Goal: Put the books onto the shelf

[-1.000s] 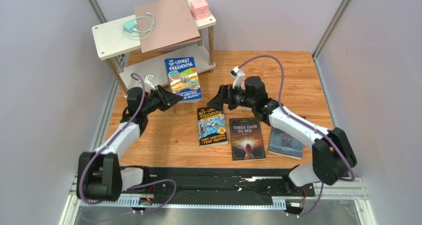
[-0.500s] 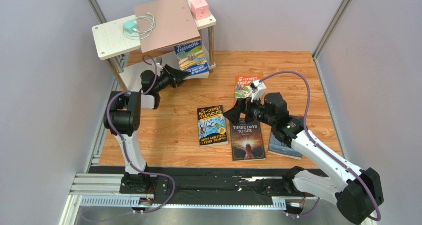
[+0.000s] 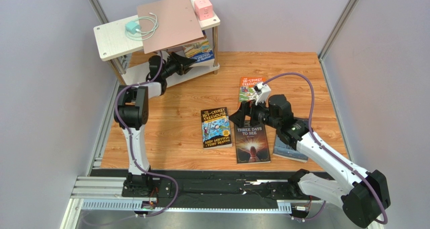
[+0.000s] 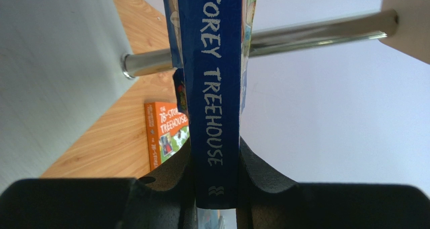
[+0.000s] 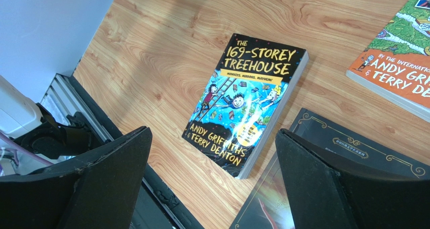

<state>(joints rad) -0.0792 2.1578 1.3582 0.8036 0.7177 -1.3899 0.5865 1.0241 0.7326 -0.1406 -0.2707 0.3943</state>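
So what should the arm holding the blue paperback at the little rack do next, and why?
Probably ease the blue Treehouse paperback a little deeper over the lower board of the white two-tier shelf, then let go. The left gripper is shut on its spine, and the book is between the two boards but not yet released.

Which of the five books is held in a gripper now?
The blue Treehouse book, clamped by its spine in the left gripper under the top board of the shelf. The other four lie flat on the floor.
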